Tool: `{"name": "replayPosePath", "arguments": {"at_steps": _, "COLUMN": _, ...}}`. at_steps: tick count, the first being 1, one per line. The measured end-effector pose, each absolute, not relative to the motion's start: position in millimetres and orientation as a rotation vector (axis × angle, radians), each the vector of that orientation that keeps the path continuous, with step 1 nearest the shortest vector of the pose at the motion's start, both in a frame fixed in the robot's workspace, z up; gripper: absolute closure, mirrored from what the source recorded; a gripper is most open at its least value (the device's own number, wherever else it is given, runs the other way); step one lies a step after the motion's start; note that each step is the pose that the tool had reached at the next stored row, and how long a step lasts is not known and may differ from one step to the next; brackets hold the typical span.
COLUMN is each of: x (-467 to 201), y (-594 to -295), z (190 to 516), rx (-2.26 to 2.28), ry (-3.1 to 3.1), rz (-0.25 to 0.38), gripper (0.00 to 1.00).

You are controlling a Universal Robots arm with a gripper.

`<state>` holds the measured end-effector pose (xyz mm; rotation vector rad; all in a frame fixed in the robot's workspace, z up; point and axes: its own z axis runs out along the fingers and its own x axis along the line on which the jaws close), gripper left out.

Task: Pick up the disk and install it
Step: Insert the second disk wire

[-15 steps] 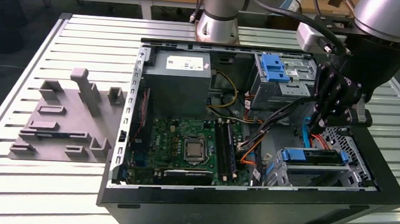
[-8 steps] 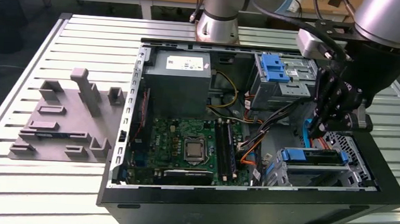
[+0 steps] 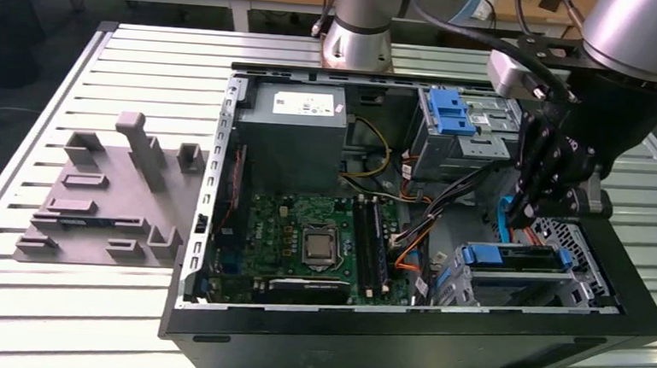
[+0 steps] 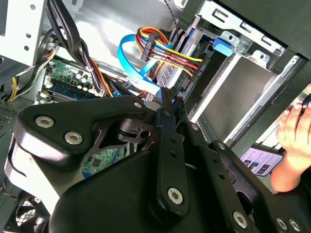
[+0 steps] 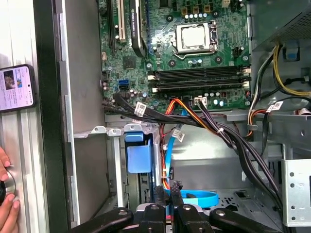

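Inside the open computer case (image 3: 296, 340), the gripper (image 5: 169, 190) holds a blue cable (image 5: 194, 198).

Exterior view: the arm (image 3: 606, 124) hides part of the drive bay (image 3: 553, 249). First wrist view: a phone (image 5: 17, 87) and a hand (image 5: 7, 204) are cut by the edge.

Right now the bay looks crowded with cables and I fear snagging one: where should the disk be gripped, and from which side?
Probably by the blue bracket at the disk's exposed upper edge, coming straight down through the case's open side. The metal cage walls in its flanks, and cables crowd the motherboard side.
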<state>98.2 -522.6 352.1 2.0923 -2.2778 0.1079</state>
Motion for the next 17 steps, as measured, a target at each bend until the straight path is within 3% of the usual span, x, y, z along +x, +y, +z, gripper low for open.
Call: {"name": "replayPosePath", "arguments": {"at_steps": 17, "x": 99.7, "y": -532.8, "z": 343.5, "rx": 2.093, "ry": -2.279, "rz": 0.106, "gripper": 0.84}}
